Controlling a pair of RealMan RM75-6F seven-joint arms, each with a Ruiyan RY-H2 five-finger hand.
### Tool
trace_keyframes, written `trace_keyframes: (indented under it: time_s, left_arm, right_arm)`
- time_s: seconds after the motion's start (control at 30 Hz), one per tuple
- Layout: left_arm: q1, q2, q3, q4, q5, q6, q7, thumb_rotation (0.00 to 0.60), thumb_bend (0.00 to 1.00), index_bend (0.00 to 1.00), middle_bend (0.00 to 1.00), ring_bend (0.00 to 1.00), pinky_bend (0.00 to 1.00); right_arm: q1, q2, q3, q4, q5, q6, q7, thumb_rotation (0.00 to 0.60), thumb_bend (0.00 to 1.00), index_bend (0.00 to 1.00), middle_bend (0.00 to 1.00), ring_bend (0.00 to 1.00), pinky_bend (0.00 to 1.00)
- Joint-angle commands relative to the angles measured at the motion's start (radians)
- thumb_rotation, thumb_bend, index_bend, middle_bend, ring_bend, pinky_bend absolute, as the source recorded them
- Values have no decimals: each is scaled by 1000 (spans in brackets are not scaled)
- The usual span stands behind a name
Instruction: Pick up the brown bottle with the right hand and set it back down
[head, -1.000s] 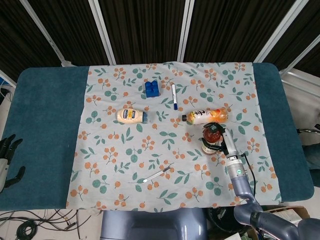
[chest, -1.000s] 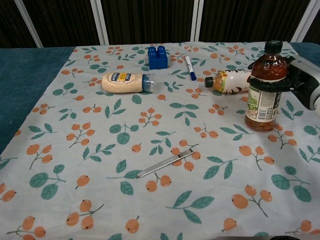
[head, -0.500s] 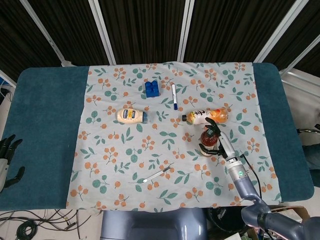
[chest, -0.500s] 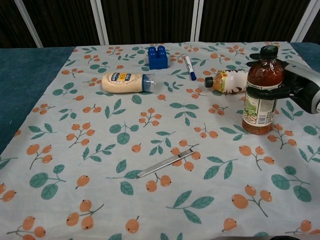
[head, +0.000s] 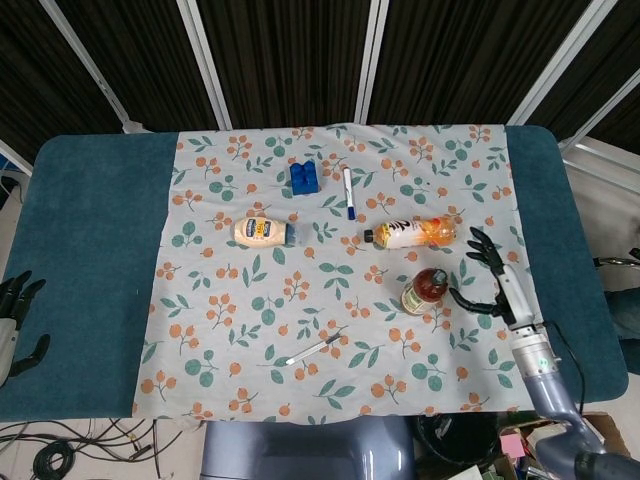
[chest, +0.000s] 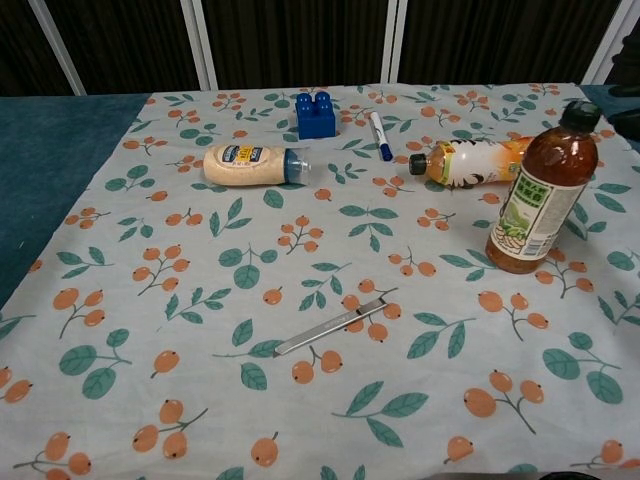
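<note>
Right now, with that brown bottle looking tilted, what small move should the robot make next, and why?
Probably draw the right hand farther back: it is open and apart from the brown plastic bottle, which stands upright on the floral cloth with nothing holding it.

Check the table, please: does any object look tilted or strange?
No. The brown bottle stands upright, and the right hand is open beside it, not touching it. It stands on its own.
</note>
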Motion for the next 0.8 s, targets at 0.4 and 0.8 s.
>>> trace_keyframes:
  time_s: [0.4,0.8]
  left_arm:
    - [2,0,0,-1,1,5,6,600,395,110,5,11,175]
    - [4,1,-1,5,17,19,-3,600,396,110,5,12,155]
  right_arm:
    - [-188,375,-123,-286,-96,188,-711,600,203,5,62,131,151]
    - [-319,265,-168,-231,-131,358,-1131,600,203,2,38,123,151]
